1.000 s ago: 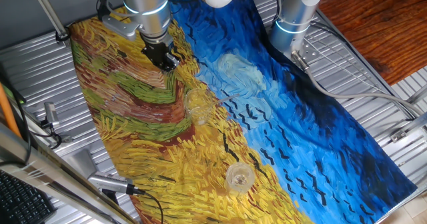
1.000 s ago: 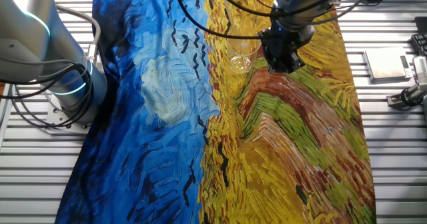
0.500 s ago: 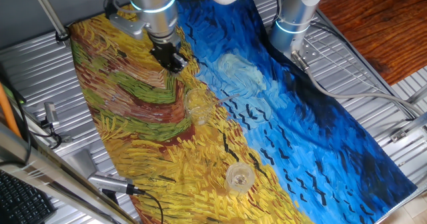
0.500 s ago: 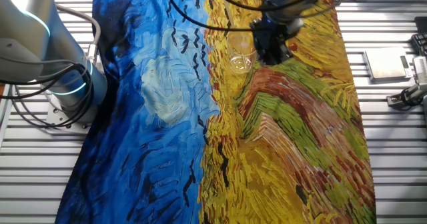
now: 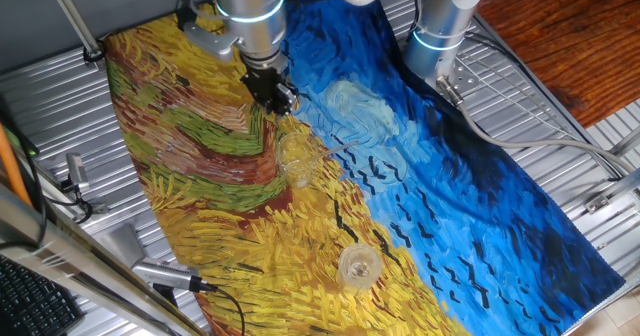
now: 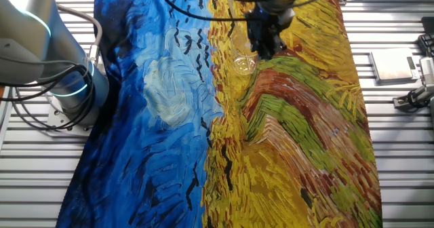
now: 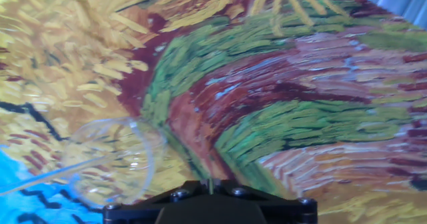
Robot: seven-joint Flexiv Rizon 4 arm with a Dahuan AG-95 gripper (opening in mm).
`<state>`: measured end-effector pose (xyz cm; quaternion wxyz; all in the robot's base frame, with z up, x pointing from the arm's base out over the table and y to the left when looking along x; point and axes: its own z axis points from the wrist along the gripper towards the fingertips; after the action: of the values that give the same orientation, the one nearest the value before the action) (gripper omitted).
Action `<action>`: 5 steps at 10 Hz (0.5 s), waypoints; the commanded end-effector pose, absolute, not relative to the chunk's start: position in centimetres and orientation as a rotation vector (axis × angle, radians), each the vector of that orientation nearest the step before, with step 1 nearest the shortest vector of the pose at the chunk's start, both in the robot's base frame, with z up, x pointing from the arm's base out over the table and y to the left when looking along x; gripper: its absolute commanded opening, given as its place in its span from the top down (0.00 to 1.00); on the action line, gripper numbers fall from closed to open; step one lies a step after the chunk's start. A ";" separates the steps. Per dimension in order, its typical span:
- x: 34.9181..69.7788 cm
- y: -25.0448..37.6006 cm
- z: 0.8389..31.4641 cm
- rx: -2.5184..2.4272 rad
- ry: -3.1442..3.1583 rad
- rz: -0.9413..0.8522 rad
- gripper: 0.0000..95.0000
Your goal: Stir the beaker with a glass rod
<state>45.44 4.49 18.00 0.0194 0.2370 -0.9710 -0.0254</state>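
The beaker (image 5: pixel 295 161) is a small clear glass standing on the yellow part of the painted cloth; it also shows in the other fixed view (image 6: pixel 244 65) and at the lower left of the hand view (image 7: pixel 110 161). The glass rod (image 5: pixel 335 151) is a thin clear stick with one end at the beaker, slanting out over the blue area; the hand view shows the rod (image 7: pixel 47 179) running off to the left. My gripper (image 5: pixel 280 96) hovers just behind and above the beaker, jaws together and holding nothing. It appears again in the other fixed view (image 6: pixel 266 46) and the hand view (image 7: pixel 210 184).
A second glass vessel (image 5: pixel 358 266) with a whitish rim stands nearer the cloth's front edge. The arm's base (image 5: pixel 440 26) sits at the back right. Ridged metal table (image 5: pixel 560 86) surrounds the cloth, with cables and a probe (image 5: pixel 165 274) at the left.
The gripper has travelled across the cloth toward the beaker, rightward in one fixed view and leftward in the other. Beaker, rod and the second vessel have not moved.
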 end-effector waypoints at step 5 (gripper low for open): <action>45.7 4.6 18.0 0.753 -3.015 -0.068 1.00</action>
<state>45.49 4.54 18.07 0.0159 0.2448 -0.9692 -0.0213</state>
